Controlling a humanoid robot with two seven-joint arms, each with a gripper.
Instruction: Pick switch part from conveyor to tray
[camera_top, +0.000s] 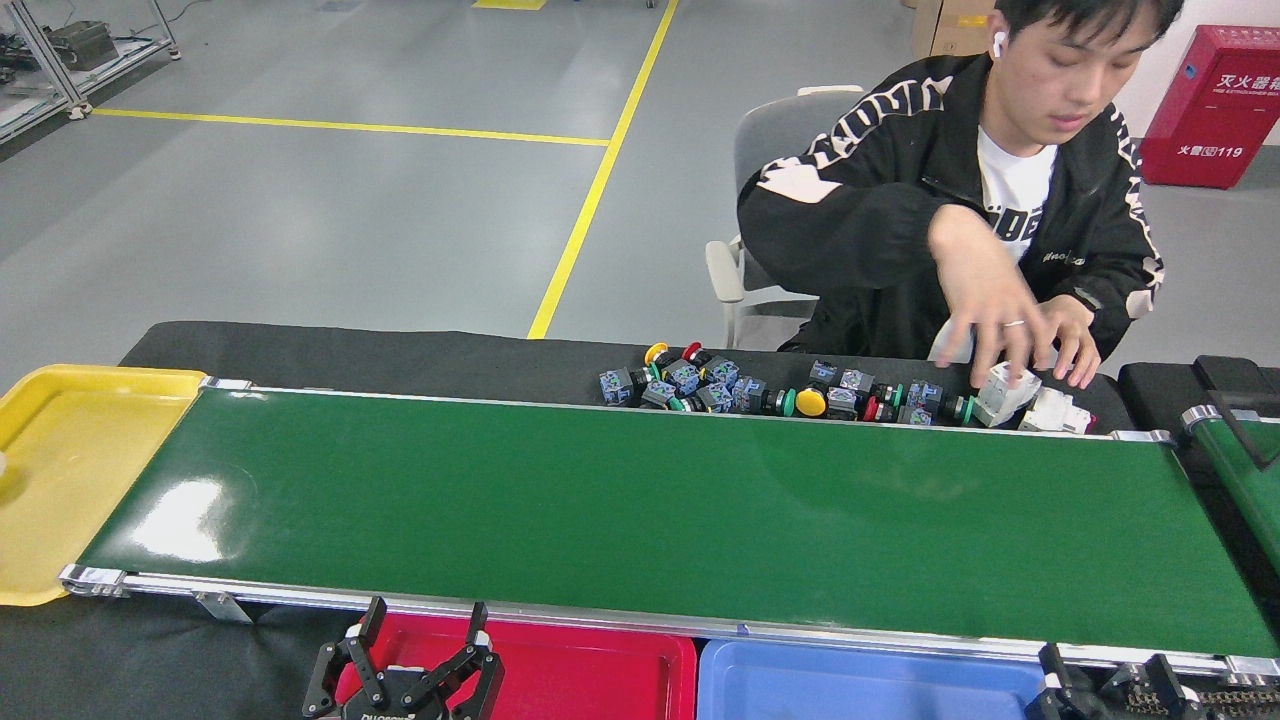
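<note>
The conveyor (640, 510) is a wide glossy dark-green belt with a silver frame, and nothing lies on it. Several switch parts (760, 392) with coloured caps lie in a heap on the black cloth just beyond its far edge. A red tray (590, 670) and a blue tray (860, 685) sit below the near edge; a yellow tray (60, 470) sits at the belt's left end. My left gripper (422, 620) stands open over the red tray with nothing in it. Only dark fingertips of my right gripper (1105, 675) show at the bottom right.
A person sits behind the conveyor, and their hand (985, 315) handles white parts (1030, 400) at the far right edge. A narrower green belt (1245, 480) starts at the right. A red cabinet (1215, 105) stands far back.
</note>
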